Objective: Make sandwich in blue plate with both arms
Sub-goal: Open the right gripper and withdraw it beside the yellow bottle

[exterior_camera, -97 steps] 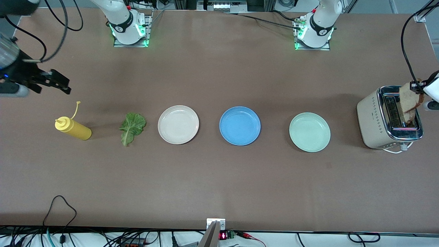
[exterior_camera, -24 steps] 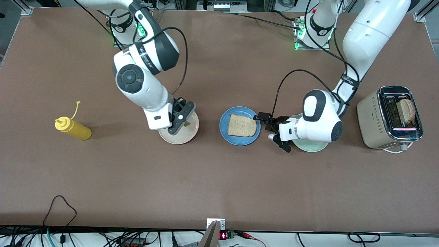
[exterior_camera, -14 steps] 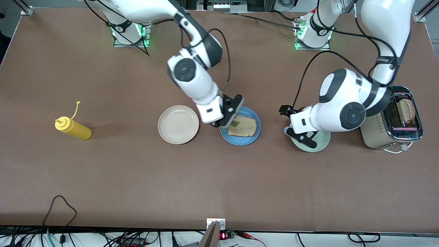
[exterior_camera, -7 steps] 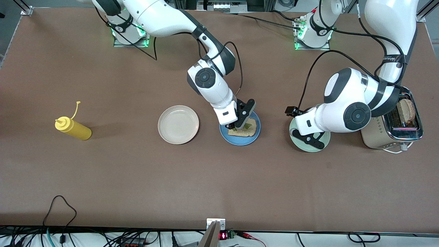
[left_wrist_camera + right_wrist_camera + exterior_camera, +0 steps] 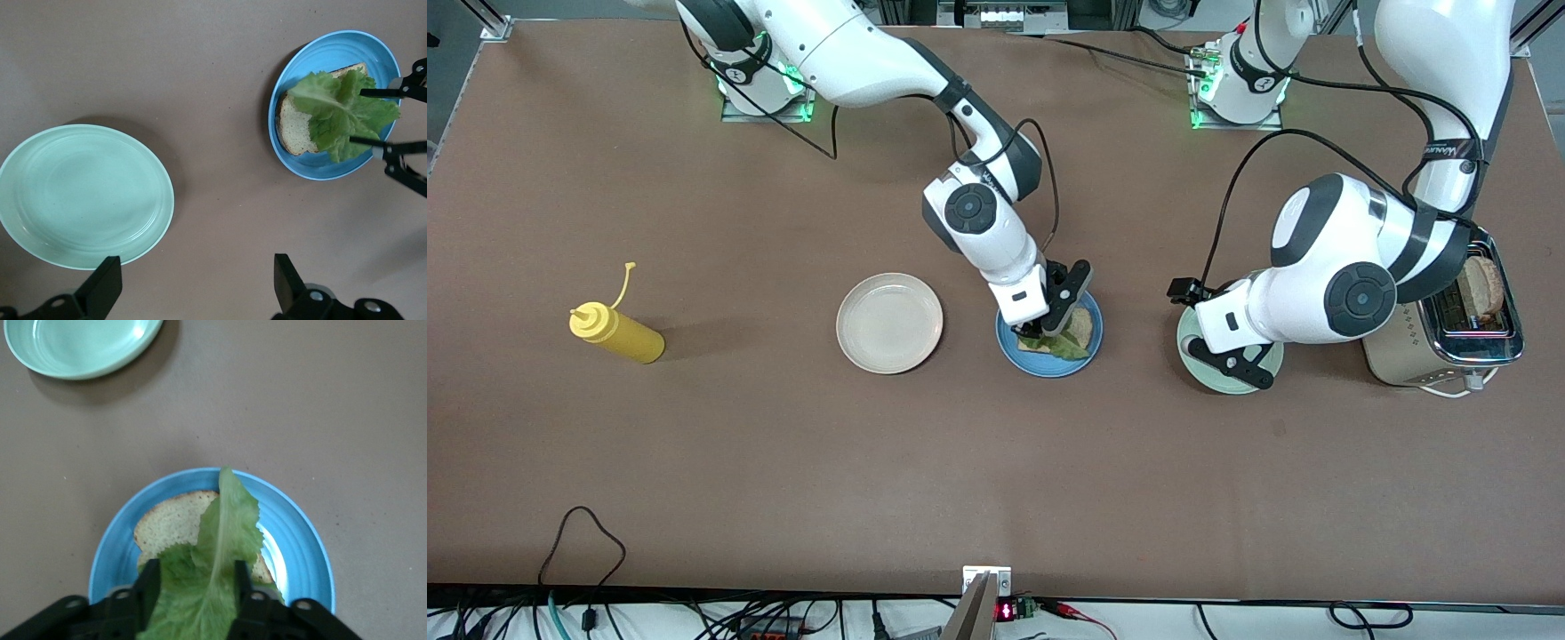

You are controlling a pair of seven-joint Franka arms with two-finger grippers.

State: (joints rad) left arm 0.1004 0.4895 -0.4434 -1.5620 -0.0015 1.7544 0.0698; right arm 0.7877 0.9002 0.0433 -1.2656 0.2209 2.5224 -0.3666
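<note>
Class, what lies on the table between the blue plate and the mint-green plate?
Nothing: between the blue plate and the mint-green plate there is only bare brown table, shown best in the left wrist view.

Part of the bread slice [image 5: 1083, 327] and blue plate [image 5: 1089, 357] under the right pincer [image 5: 1049, 331] and lettuce [image 5: 1069, 348].

The right gripper [image 5: 1060, 322] crowds the blue plate [image 5: 1011, 348]; the left gripper [image 5: 1221, 331] blocks the mint-green plate [image 5: 1190, 354]; bare table [image 5: 996, 462] lies nearer.
</note>
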